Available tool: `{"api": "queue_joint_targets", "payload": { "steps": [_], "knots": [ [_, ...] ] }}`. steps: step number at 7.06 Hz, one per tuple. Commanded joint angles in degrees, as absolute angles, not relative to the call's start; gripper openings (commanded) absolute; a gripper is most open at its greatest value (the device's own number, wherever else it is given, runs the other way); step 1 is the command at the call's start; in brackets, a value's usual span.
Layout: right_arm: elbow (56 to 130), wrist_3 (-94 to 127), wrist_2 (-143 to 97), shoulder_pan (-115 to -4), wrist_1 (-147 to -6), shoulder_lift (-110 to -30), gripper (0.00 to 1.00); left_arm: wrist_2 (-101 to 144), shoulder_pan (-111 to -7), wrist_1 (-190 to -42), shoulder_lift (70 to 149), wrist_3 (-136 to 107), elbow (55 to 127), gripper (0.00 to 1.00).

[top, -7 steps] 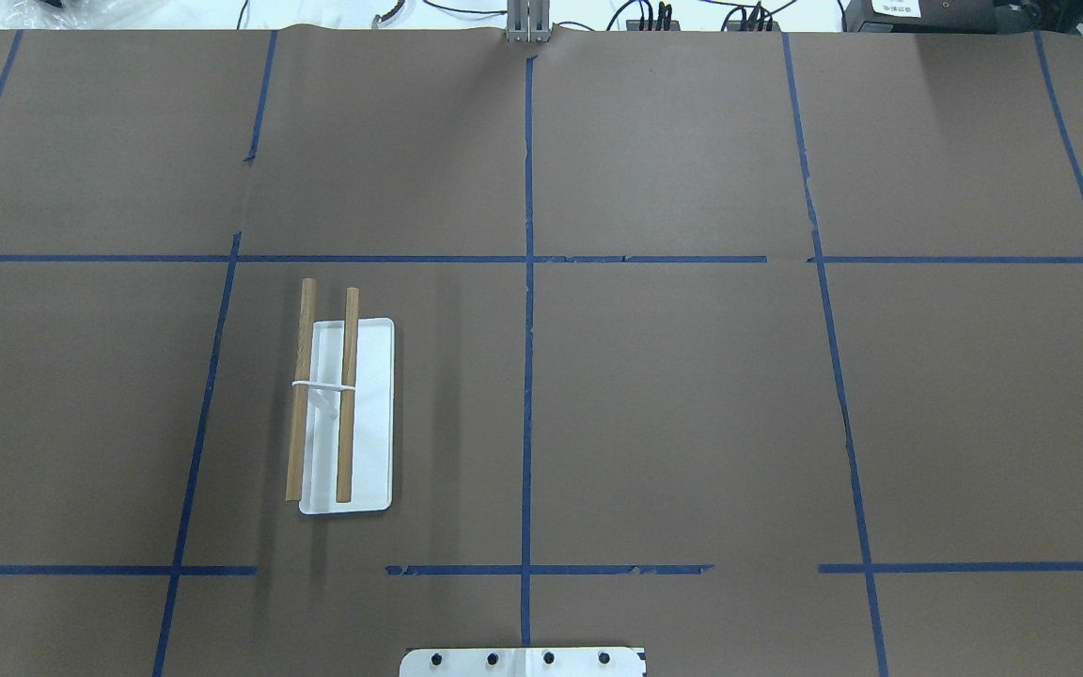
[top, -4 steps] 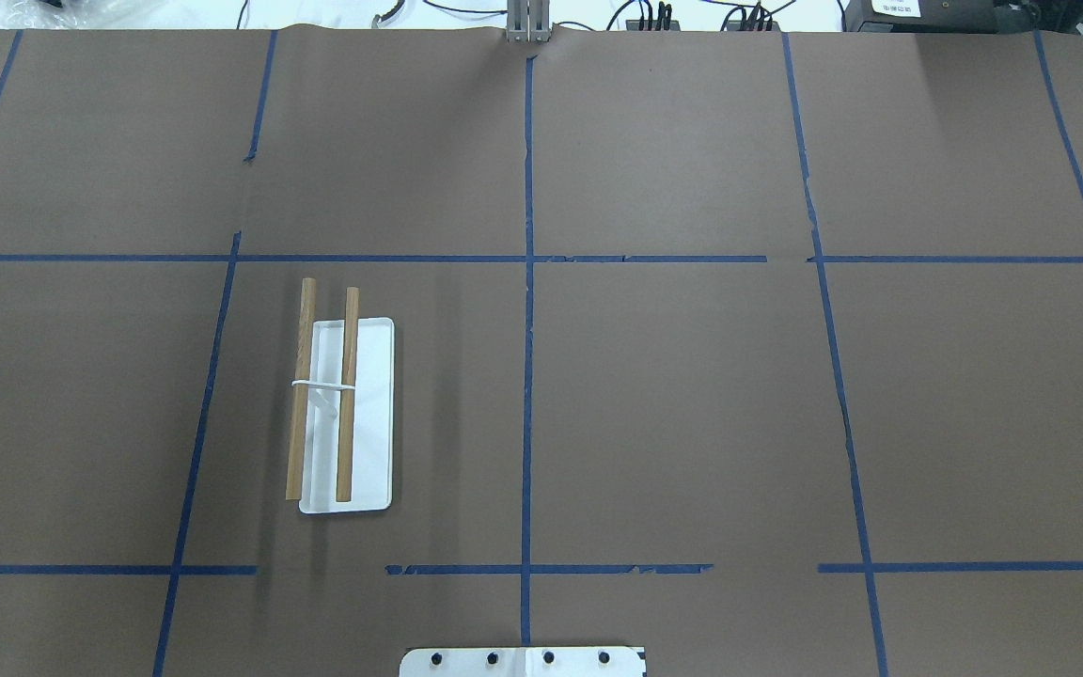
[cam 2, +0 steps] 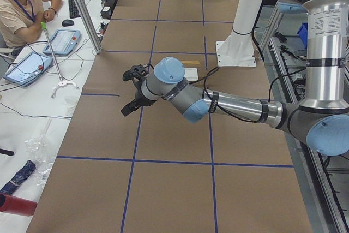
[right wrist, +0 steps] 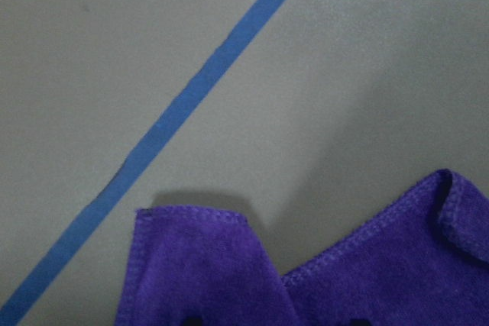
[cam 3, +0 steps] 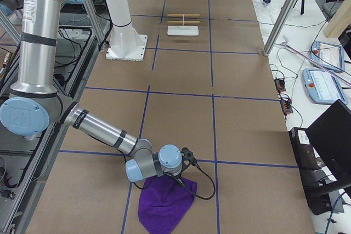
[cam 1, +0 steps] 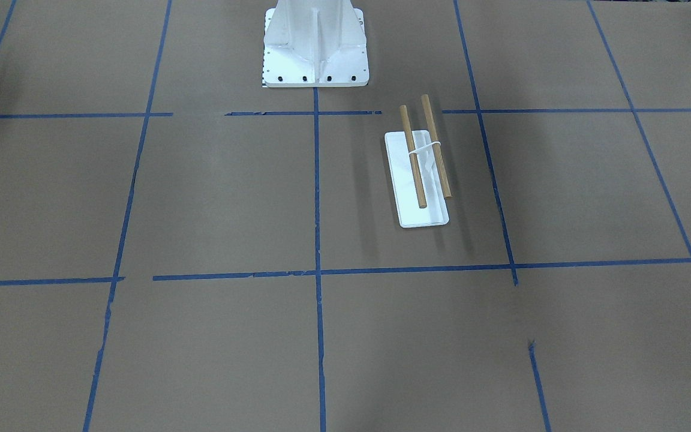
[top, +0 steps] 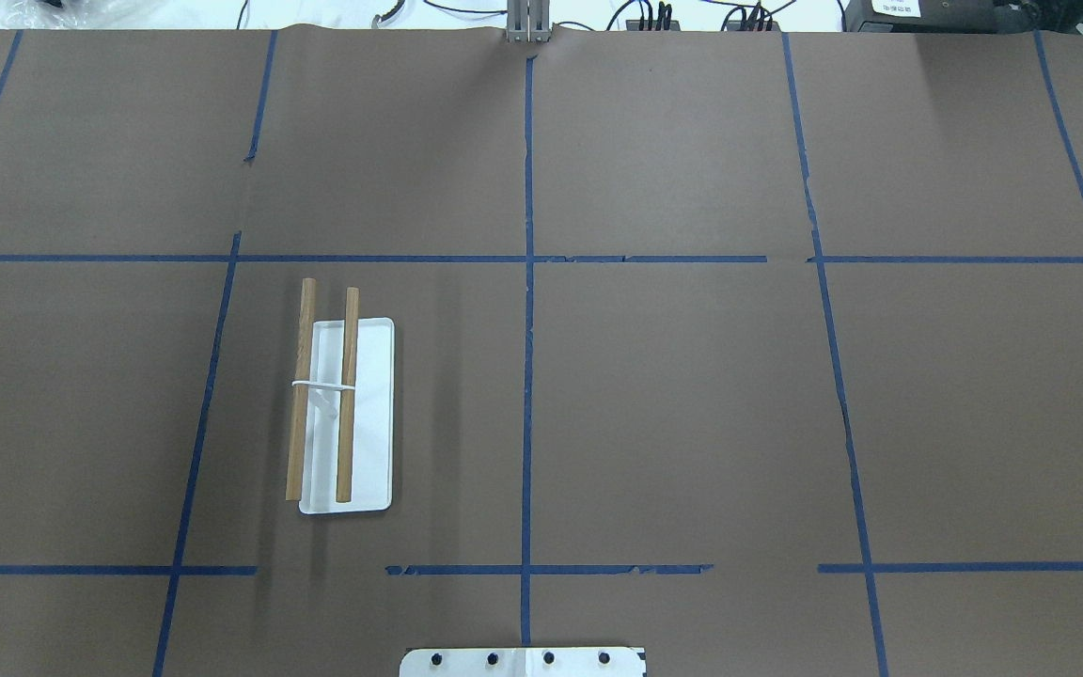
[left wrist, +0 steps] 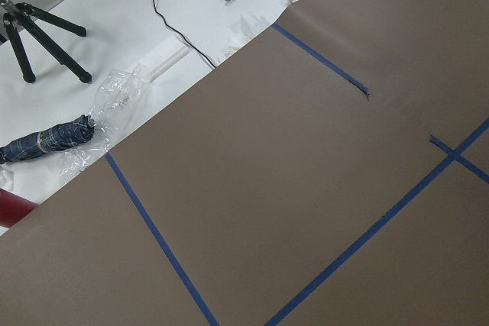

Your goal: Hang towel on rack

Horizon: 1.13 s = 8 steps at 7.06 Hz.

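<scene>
The towel (right wrist: 382, 265) is soft cloth, the rack (top: 372, 414) has smooth wooden rods, the table (top: 692, 423) matt paper.

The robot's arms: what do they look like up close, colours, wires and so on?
Both arms are alike: smooth silver tubes joined by round joints with pale blue caps and black rings. On the right arm a thin black cable loops out near the wrist. The left arm carries a similar one along its forearm and ends in the left gripper, which is black.
</scene>
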<state>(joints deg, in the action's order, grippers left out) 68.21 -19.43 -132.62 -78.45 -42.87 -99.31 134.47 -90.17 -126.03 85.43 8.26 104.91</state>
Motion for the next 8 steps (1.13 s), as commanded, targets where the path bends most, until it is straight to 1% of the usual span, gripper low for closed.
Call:
{"api": "queue_joint_targets", "payload": {
  "steps": [1,3,4,6,7,8],
  "knots": [
    [68.55,-20.47,-132.97,-78.13,-41.84,-99.40,0.00,134.47,-90.18,-126.04,85.52,8.26,104.94,1.00],
    [69.86,-20.48,-134.29,-78.31,-41.66,-100.10,0.00,135.00,-90.18,-126.04,85.43,8.17,104.94,1.00],
    [73.27,-20.39,-136.56,-78.66,-41.75,-101.93,0.00,135.87,-90.18,-125.95,85.43,8.17,104.68,1.00],
    [81.78,-19.61,-137.89,-82.78,-42.62,-103.71,0.00,139.30,-90.18,-127.87,85.34,7.48,104.33,1.00],
    [85.31,-18.90,-140.68,-83.58,-45.50,-102.67,0.00,139.39,-90.18,-128.92,85.60,6.77,104.94,1.00],
    [91.00,-11.24,-147.15,-83.67,-48.49,-101.00,0.00,141.13,-89.91,-130.41,85.52,6.42,104.94,1.00]
  ]
}}
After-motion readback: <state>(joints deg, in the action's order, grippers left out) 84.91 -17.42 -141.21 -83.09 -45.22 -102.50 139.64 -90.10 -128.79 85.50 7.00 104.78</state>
